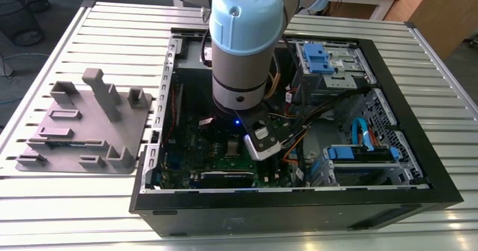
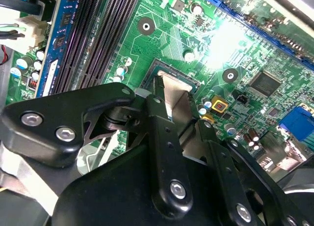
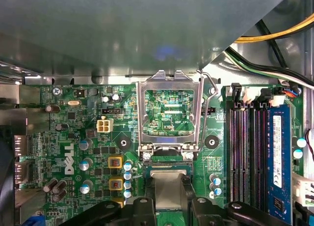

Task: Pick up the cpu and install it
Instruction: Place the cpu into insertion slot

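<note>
You have one cpu [image 2: 175, 91] in play: a small flat square with a pale silver-grey metal top that catches the light and carries no marks you could tell from here. The tool [image 2: 177, 105] is closed on it, its two black fingers [image 2: 164, 132] pressing opposite edges. The chip sits low over the one open socket [image 2: 171, 71] on the green motherboard [image 2: 162, 34]. You cannot tell whether it is already seated or just above the contacts.

In the first wrist view the cpu [image 3: 169, 183] again shows within the tool [image 3: 169, 189], just beside the socket's dark rim [image 3: 169, 163]. The single hinged metal frame [image 3: 142, 113] stands folded back beyond it, and the board [image 3: 78, 137] shows through its window.

In the exterior view your one arm [image 1: 240, 49] reaches down into the one open computer case [image 1: 299, 220], which lies on its side on the slatted tabletop [image 1: 75, 217]. One grey fixture plate [image 1: 82, 122] with upright blocks lies on the tabletop to the exterior view's left of the case.
</note>
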Available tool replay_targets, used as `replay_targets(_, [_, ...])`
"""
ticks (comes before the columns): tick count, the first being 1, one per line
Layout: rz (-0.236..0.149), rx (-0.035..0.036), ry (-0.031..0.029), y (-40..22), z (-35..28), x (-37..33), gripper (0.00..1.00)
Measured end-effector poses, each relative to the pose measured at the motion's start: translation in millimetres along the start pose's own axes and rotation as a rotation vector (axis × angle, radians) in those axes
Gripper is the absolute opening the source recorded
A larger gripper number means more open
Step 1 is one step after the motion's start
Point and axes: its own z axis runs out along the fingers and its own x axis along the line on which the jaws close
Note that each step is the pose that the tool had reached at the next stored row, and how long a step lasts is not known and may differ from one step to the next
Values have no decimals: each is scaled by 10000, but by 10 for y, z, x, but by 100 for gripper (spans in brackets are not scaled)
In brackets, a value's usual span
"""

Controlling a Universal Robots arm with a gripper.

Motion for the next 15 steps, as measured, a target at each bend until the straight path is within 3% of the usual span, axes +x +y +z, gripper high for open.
replay_targets(5, [0, -2, -1, 1, -42, -1, 31])
replay_targets(15, [0, 0, 0, 1, -51, -1, 31])
